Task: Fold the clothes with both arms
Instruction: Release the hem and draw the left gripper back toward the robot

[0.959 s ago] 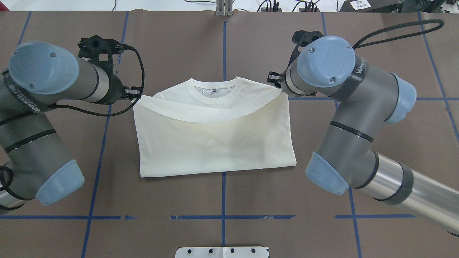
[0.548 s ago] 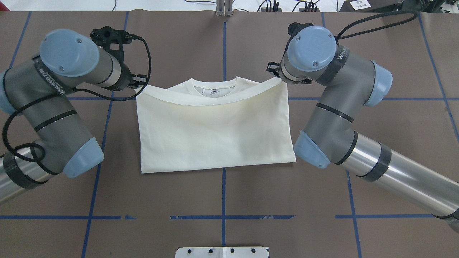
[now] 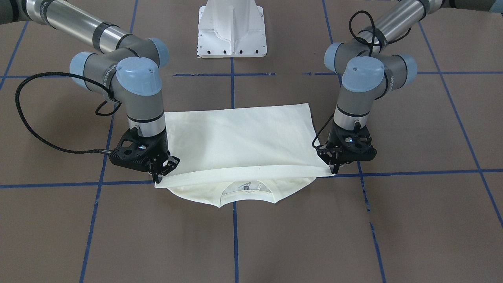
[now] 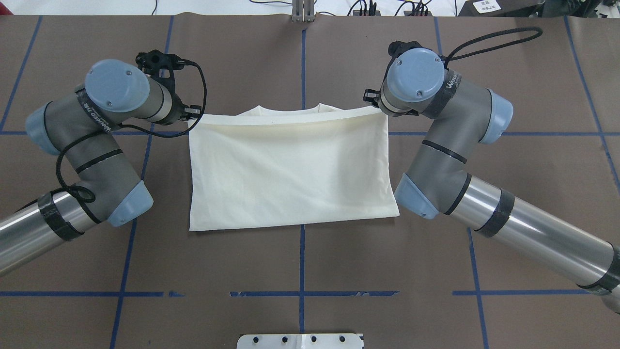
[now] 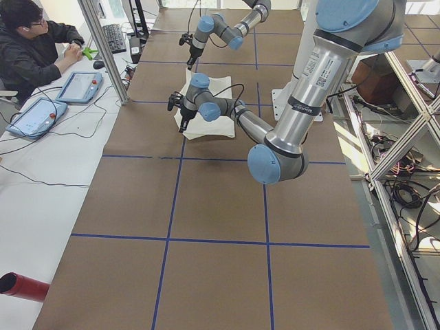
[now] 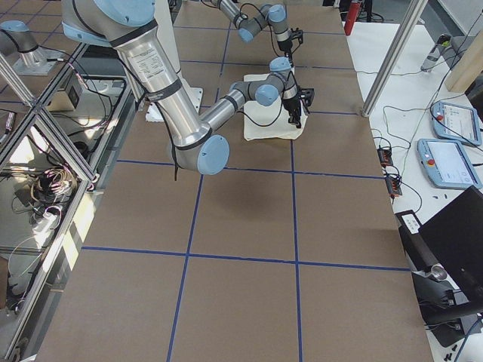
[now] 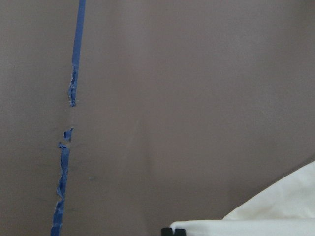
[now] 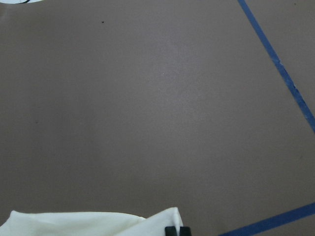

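T-shirt in left gripper (& right gripper)

We see a brown counter, blue tape lines crossing it, a white desk alongside with two tablets, aluminium frame posts.

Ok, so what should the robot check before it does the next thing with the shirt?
1. Left gripper pinching its shirt corner: ok.
2. Right gripper pinching the other corner: ok.
3. Held edge straight between them: ok, it runs nearly level.
4. Edge past the collar: not ok, the collar pokes out beyond it.
5. Folded side flat on the table: ok, no big wrinkles.
6. Sleeves tidy inside: cannot tell, they are hidden.
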`<state>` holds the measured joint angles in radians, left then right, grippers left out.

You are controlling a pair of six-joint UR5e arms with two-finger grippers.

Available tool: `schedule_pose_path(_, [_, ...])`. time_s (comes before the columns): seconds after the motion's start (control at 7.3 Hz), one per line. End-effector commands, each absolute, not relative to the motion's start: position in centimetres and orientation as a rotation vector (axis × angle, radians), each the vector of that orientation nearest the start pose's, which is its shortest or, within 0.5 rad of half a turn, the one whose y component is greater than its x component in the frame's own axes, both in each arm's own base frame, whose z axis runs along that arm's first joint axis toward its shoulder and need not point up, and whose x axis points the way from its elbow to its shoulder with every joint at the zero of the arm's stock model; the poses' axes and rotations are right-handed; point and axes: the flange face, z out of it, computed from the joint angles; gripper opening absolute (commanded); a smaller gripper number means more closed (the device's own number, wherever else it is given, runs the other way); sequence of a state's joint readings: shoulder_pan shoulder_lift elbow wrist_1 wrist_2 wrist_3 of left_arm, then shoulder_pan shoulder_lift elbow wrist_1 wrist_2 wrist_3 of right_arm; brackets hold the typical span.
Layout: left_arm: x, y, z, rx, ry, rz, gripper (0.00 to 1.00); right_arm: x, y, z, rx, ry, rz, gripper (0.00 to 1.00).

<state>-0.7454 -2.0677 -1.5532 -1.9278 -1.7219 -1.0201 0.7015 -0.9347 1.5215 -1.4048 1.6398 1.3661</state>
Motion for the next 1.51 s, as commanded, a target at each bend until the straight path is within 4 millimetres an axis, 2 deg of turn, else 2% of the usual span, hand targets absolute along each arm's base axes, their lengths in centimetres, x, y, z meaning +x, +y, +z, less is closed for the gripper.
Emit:
schedule_pose_path(0.0, [43.0, -55.5, 35.0, 0.391, 0.753, -0.117, 0.00, -47.2, -56.4, 30.0, 0.268, -0.697, 0.446, 0.00])
schedule_pose_path(0.14, [43.0, -55.5, 34.9, 0.391, 0.754, -0.115, 0.00, -47.3, -56.4, 30.1, 0.267, -0.694, 0.447, 0.18])
schedule_pose_path(0.27, [43.0, -55.6, 34.9, 0.392, 0.756, -0.118, 0.07, -47.6, -56.3, 30.3, 0.266, -0.693, 0.445, 0.51])
schedule_pose_path(0.41, [43.0, -55.5, 35.0, 0.395, 0.754, -0.108, 0.99, -47.9, -56.3, 30.7, 0.271, -0.680, 0.442, 1.00])
schedule_pose_path(0.55, [42.7, -55.3, 34.2, 0.411, 0.768, -0.086, 1.00, -47.7, -56.3, 30.3, 0.296, -0.679, 0.386, 1.00])
schedule_pose_path(0.69, [41.8, -54.1, 32.0, 0.454, 0.811, -0.011, 1.00, -46.5, -56.7, 29.2, 0.330, -0.713, 0.325, 1.00])
schedule_pose_path(0.82, [40.9, -52.4, 31.2, 0.440, 0.856, 0.013, 1.00, -46.1, -56.9, 29.2, 0.312, -0.729, 0.318, 1.00])
schedule_pose_path(0.96, [39.1, -49.9, 31.5, 0.445, 0.879, 0.021, 1.00, -46.2, -56.7, 28.8, 0.304, -0.742, 0.311, 1.00])
schedule_pose_path(1.1, [39.0, -45.4, 32.4, 0.408, 0.908, 0.033, 1.00, -45.9, -56.5, 28.5, 0.309, -0.750, 0.310, 1.00])
schedule_pose_path(1.23, [39.2, -41.8, 33.8, 0.372, 0.959, 0.006, 1.00, -45.6, -56.3, 28.5, 0.311, -0.754, 0.310, 1.00])
schedule_pose_path(1.37, [40.0, -38.9, 36.5, 0.349, 0.994, -0.017, 0.91, -45.6, -56.2, 28.4, 0.312, -0.755, 0.309, 1.00])
